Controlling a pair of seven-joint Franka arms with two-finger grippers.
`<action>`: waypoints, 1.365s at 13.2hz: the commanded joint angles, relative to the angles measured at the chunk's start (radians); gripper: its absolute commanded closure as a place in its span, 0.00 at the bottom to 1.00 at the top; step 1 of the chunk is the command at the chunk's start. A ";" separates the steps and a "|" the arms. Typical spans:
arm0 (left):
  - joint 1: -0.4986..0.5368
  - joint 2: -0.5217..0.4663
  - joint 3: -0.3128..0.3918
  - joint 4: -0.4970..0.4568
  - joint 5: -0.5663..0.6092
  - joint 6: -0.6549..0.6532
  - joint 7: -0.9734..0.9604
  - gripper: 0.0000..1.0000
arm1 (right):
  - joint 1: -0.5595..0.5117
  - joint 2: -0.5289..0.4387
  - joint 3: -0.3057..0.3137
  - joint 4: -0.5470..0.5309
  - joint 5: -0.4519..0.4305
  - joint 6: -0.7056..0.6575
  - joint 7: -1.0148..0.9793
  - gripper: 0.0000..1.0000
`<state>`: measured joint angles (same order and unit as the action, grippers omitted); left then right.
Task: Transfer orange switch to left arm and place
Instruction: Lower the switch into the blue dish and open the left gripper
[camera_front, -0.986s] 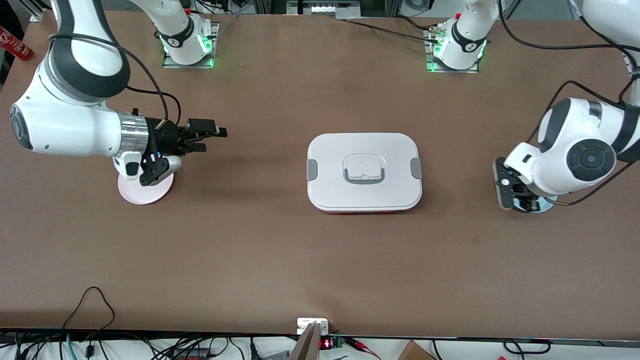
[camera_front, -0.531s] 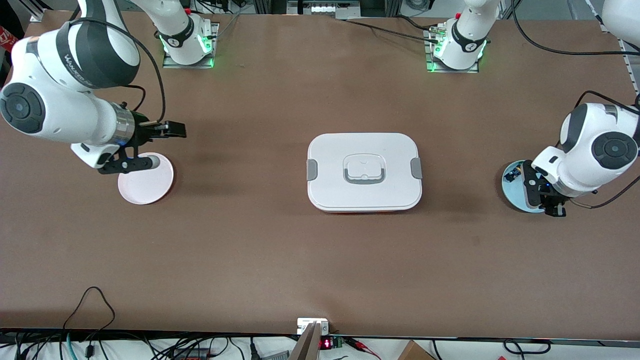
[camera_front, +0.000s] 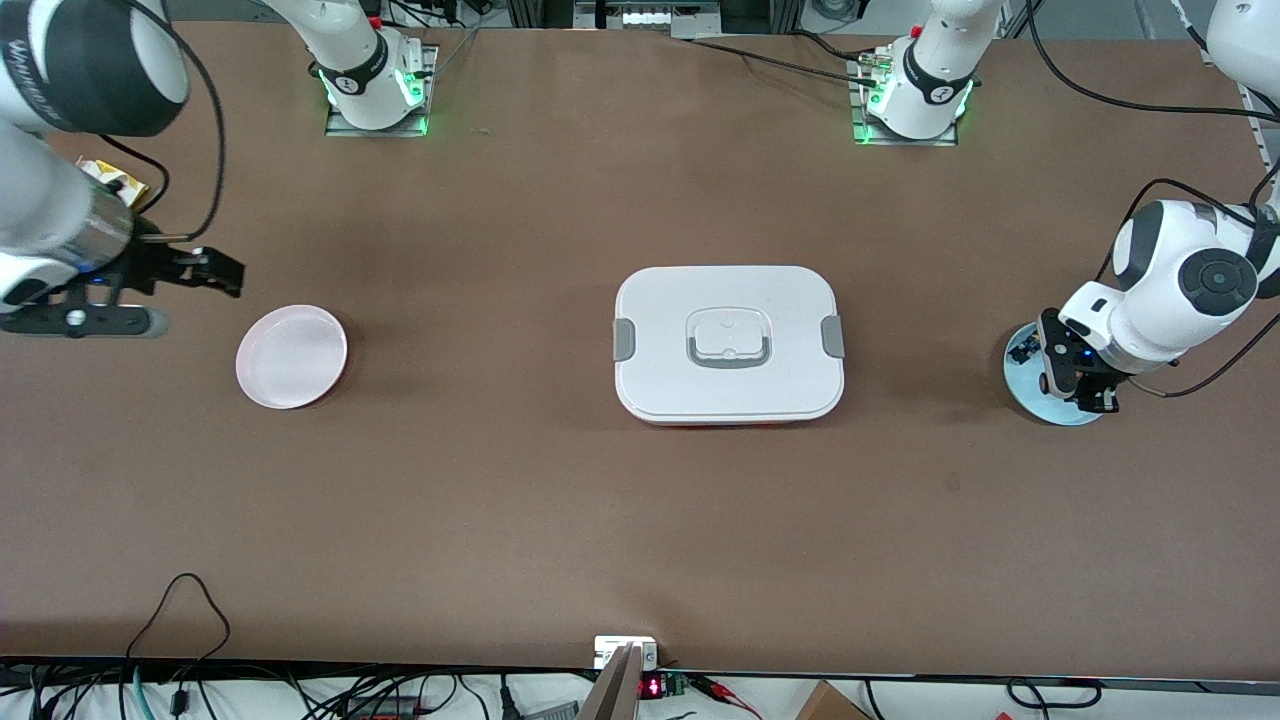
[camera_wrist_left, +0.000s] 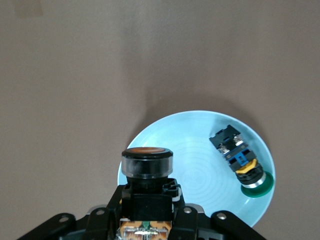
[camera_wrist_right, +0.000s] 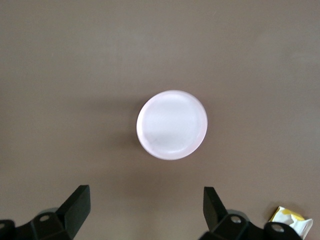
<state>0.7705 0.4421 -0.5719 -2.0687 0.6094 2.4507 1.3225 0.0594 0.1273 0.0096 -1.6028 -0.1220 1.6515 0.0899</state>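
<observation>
the left gripper (camera_front: 1080, 395) hangs low over the pale blue round plate (camera_front: 1030, 395) at the left arm's end of the table, its fingers clamped tight on the orange switch (camera_wrist_left: 147, 167), a small black cylindrical push-button with an orange body part. in the left wrist view the switch stands upright between the fingers, its round cap over the plate's rim. a second small black switch with blue and yellow-green parts (camera_wrist_left: 241, 161) lies on its side in the same plate, apart from the held one.

the large white rounded-rectangular lidded box (camera_front: 728, 344), with grey side latches and a recessed handle, sits mid-table, well apart from both grippers.

the right gripper (camera_front: 185, 270) is up in the air at the right arm's end of the table, beside the pale pink round plate (camera_front: 291, 356); its fingers (camera_wrist_right: 76, 206) are spread wide and hold nothing.

a yellow-and-white crumpled wrapper (camera_wrist_right: 290, 219) lies near the table's edge there.
</observation>
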 joint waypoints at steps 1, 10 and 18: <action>0.056 0.084 0.018 0.001 0.123 0.126 -0.045 0.89 | -0.004 -0.009 -0.080 0.033 -0.001 0.007 0.019 0.00; 0.076 0.141 0.023 0.009 0.133 0.166 -0.068 0.58 | 0.004 -0.133 -0.102 -0.166 0.038 0.168 -0.031 0.00; 0.095 0.083 0.000 0.010 0.133 0.113 -0.052 0.00 | -0.001 -0.095 -0.103 0.009 0.045 -0.004 -0.078 0.00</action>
<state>0.8562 0.5668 -0.5490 -2.0608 0.7099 2.6052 1.2804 0.0631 0.0147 -0.0961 -1.6234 -0.0934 1.6646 0.0260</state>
